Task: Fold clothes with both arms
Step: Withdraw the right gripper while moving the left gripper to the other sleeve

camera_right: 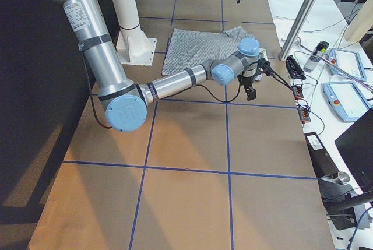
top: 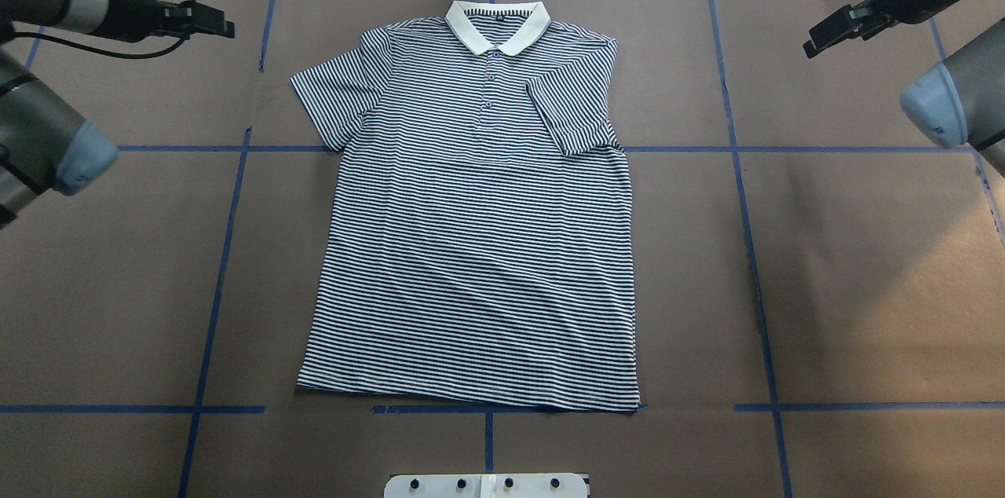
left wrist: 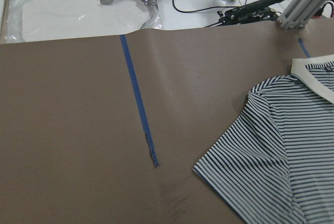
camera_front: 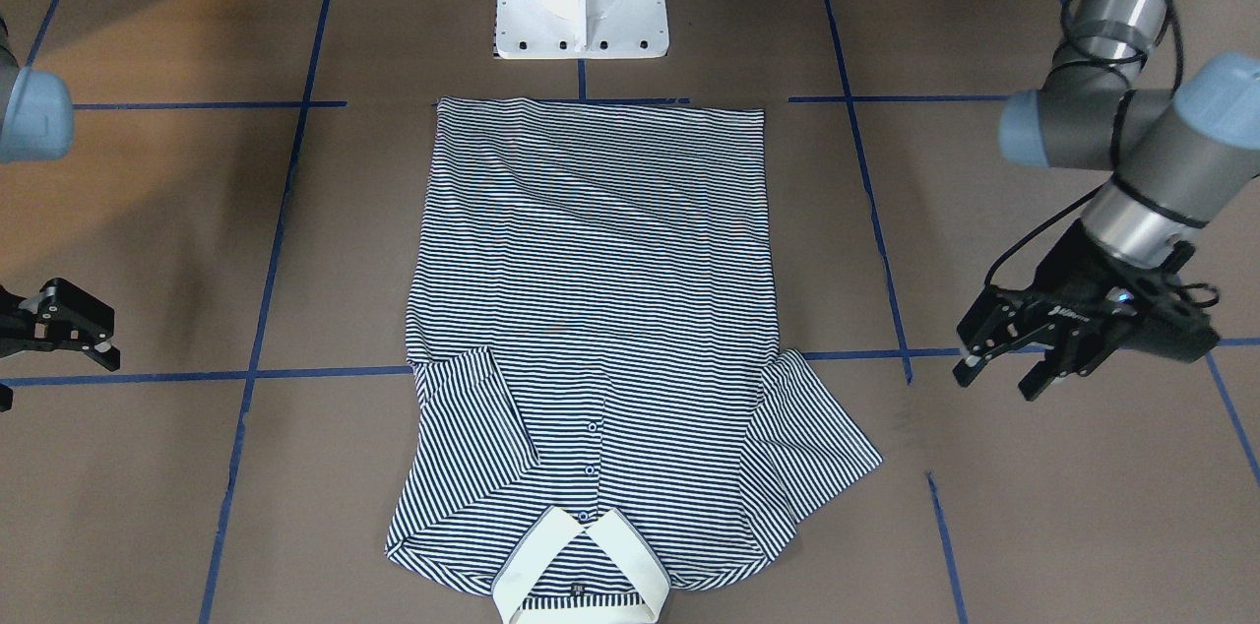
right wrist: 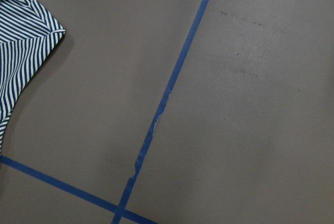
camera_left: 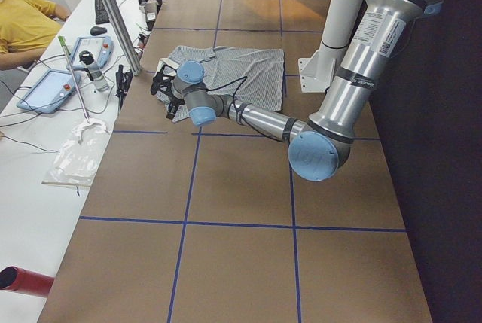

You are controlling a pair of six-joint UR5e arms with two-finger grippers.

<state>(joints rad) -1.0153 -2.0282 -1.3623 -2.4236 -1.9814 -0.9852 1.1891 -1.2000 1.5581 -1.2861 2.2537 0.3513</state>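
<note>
- Brown paper-covered table with a blue tape grid (top: 864,262): the grid gives me a reference. The shirt hem sits along the tape line nearest my base.
- Navy-and-white striped short-sleeved polo shirt (top: 471,247): lies flat, front up, mid-table, collar pointing away from my base. Centred like that, both arms should reach it equally.
- Grey tube left arm with light-blue joint caps (camera_front: 1112,127) and matching right arm (camera_right: 175,84): each is off to its own side of the shirt, at collar level, well apart from the cloth.
- Black left claw (camera_front: 996,380): released, fingers spread, holding nothing, hovering above the table.
- Black right claw (top: 820,38): looks released and empty too. The front view cuts it off at the frame edge, so I'm less sure.
- Spread sleeve on my left (top: 330,101): still laid out flat. I'd judge it the next grab.
- Sleeve on my right (top: 569,117): already turned in over the chest, so the fold has probably started.
- Plain cream collar (top: 496,25): lies open and flat.
- Small buttons down the placket (top: 488,78).
- Views: the overhead gives the full layout. The front view shows the left claw's finger gap. The left wrist view shows the spread sleeve and a collar corner, no claw. The right wrist view shows just a striped corner and tape.
</note>
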